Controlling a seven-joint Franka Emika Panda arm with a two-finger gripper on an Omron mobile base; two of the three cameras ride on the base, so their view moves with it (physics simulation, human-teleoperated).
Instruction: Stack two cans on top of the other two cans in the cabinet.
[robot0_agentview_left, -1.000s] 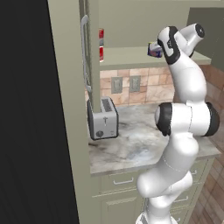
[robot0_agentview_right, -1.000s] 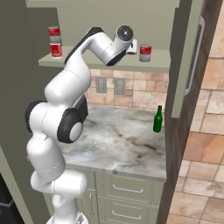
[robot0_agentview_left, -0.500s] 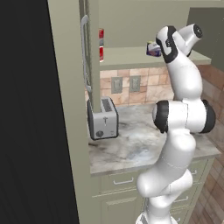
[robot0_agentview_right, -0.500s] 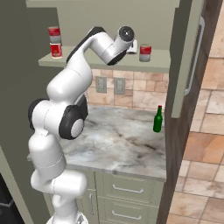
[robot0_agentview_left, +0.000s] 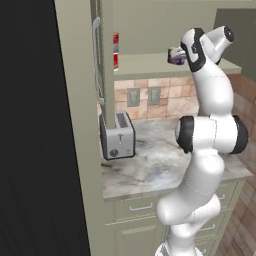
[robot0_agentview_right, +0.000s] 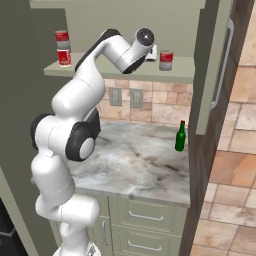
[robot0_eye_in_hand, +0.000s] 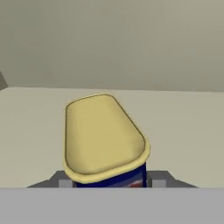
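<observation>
Since a second ago the arm has hardly shifted, but the jaws of the gripper (robot0_eye_in_hand: 109, 183) have drawn in from wide open and now sit against both sides of the squat blue tin (robot0_eye_in_hand: 104, 144) on the cabinet (robot0_agentview_right: 120, 69) shelf. One stack already stands at the shelf's left end (robot0_agentview_right: 63, 47), so this looks like the grasp for the second. The next move calls for lifting the tin and centring it on the lone red-topped can (robot0_agentview_right: 166, 60).

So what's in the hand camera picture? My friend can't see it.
A squat dark blue tin with a flat yellow top sits right between the gripper's two dark fingertips, which press against its sides. It rests on the cabinet's pale shelf, with a plain beige wall behind.
</observation>
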